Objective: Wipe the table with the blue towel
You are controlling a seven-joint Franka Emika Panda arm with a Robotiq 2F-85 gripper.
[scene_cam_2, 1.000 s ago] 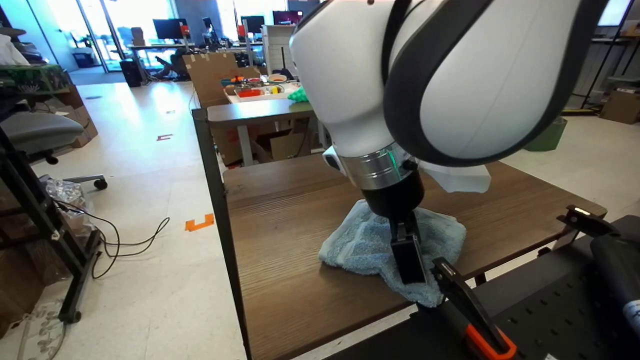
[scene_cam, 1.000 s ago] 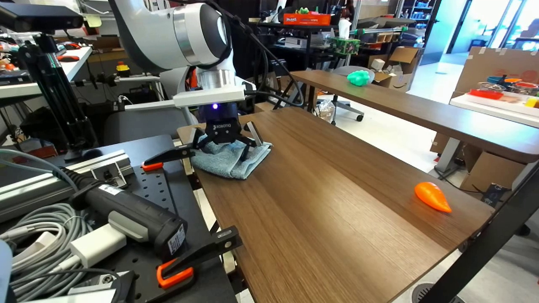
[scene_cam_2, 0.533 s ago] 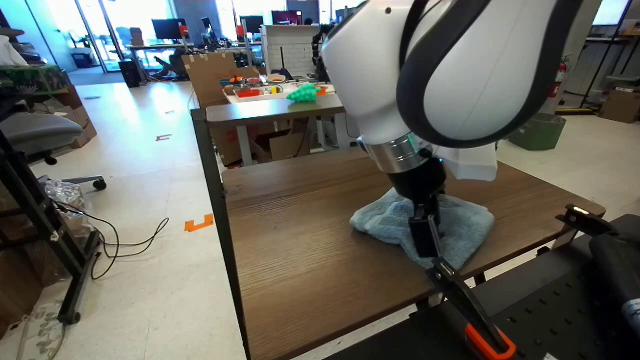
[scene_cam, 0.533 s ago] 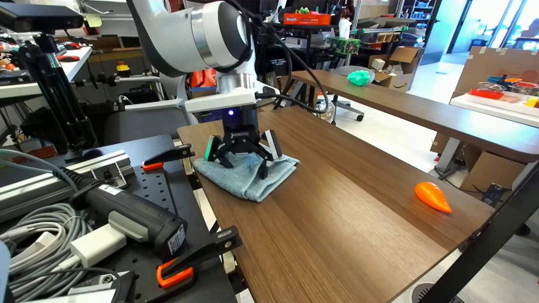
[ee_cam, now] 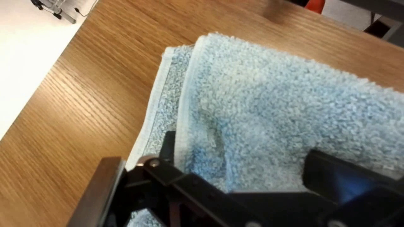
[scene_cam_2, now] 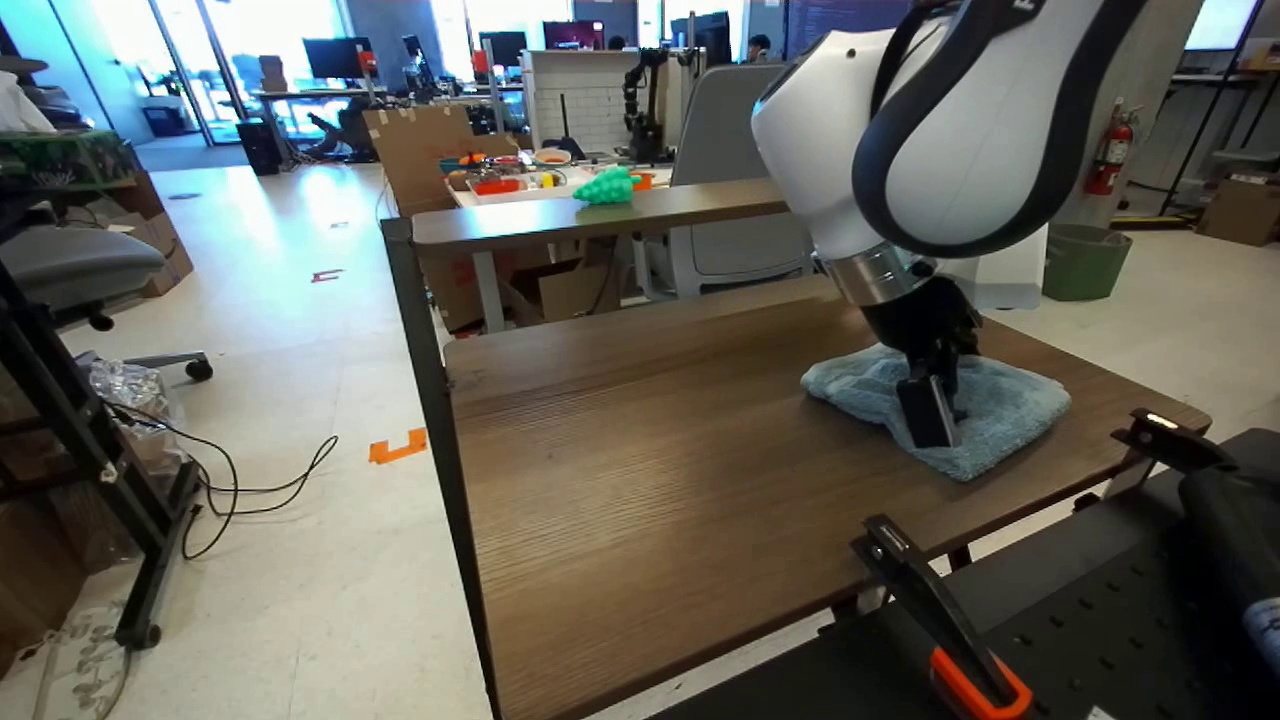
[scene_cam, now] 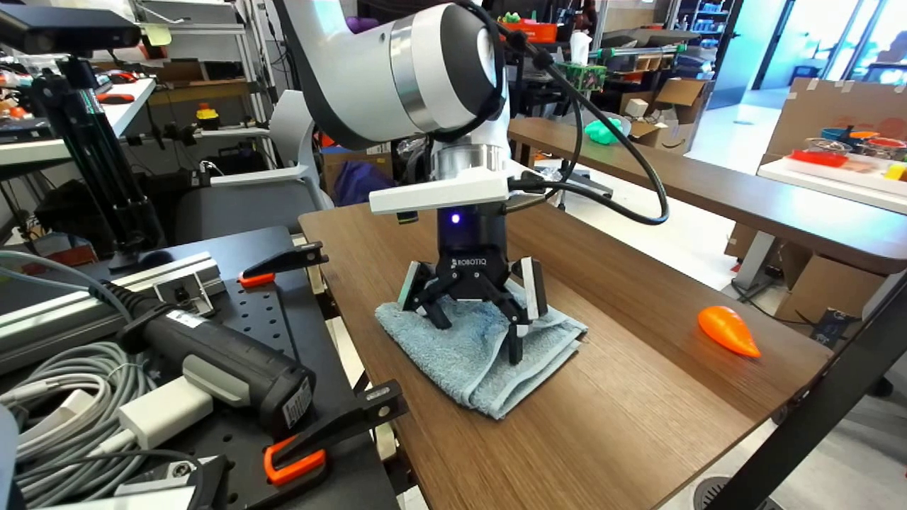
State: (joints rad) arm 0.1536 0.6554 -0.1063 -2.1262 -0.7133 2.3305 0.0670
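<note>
Towel (scene_cam: 464, 361) under the wide-spread gripper (scene_cam: 475, 342) is sliding toward four o'clock in an exterior view; the table (scene_cam: 581, 439) is probably being wiped, its five-o'clock end waiting.

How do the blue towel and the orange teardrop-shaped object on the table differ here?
The blue towel is a folded, pale blue-grey terry cloth; the orange teardrop-shaped object looks smooth and glossy. The towel spreads broad and low, while the object is far smaller, rounded and tapering to a point. The open gripper rests on the towel but is well apart from the object. Both lie on the wood-grain table.
</note>
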